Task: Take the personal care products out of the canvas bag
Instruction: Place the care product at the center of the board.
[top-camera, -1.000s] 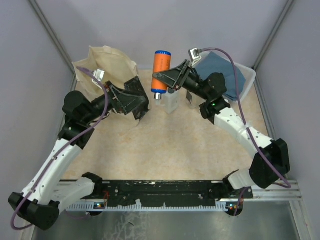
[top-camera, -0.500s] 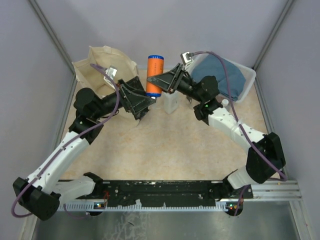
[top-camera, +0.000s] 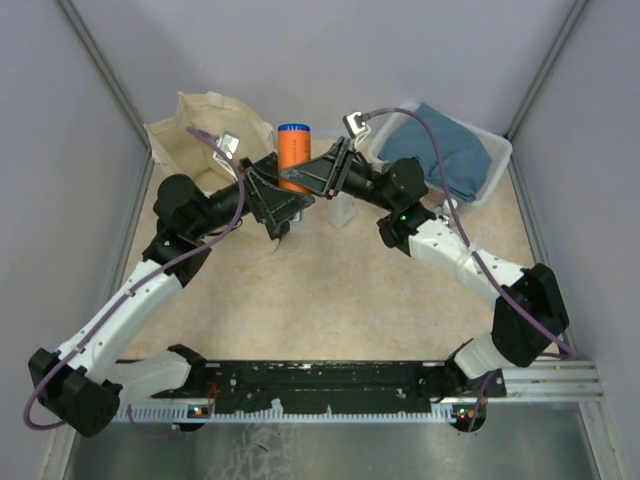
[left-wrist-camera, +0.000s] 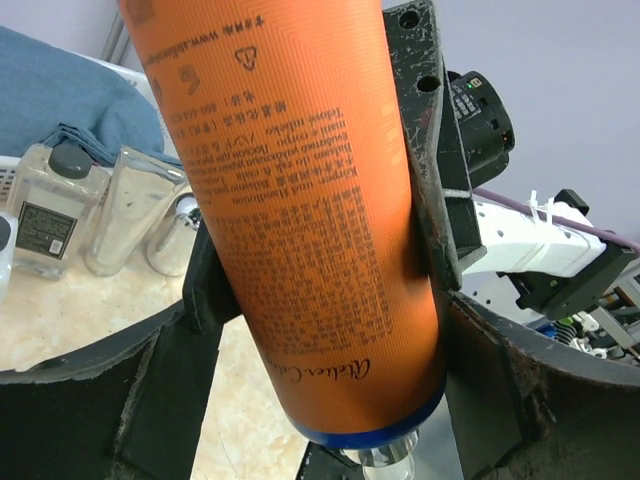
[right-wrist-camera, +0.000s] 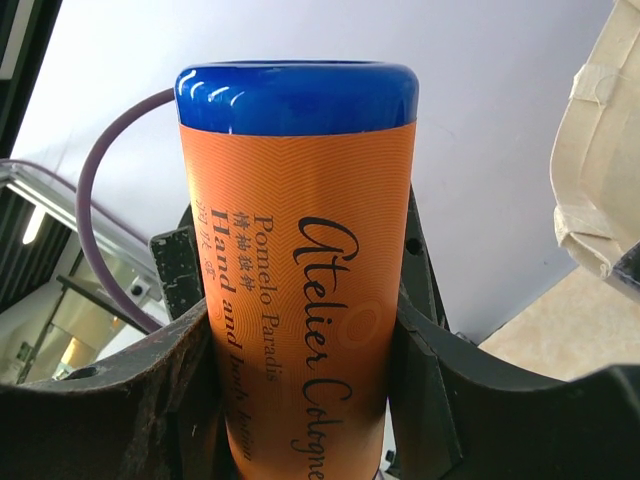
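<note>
The blue-and-orange bottle (top-camera: 292, 155) is held in the air near the back, between the two arms. My right gripper (top-camera: 312, 172) is shut on it, and its fingers press both sides in the right wrist view (right-wrist-camera: 300, 330). My left gripper (top-camera: 283, 190) is open with its jaws around the bottle's lower end (left-wrist-camera: 330, 300), and there is a gap on the left side. The canvas bag (top-camera: 205, 135) lies at the back left, behind the left gripper. A pale bottle with a dark cap (left-wrist-camera: 45, 215) and clear bottles (left-wrist-camera: 130, 210) stand on the table, one near the middle back (top-camera: 343, 208).
A white plastic basket (top-camera: 497, 160) with a blue folded cloth (top-camera: 440, 150) stands at the back right. A small white item (top-camera: 448, 207) lies in front of it. The bag's edge (right-wrist-camera: 600, 140) shows beside the right gripper. Metal frame posts stand at both back corners.
My right gripper has carried the bottle leftward and turned it more upright. My left arm has moved right to meet it, and its open jaws are now around the bottle.
</note>
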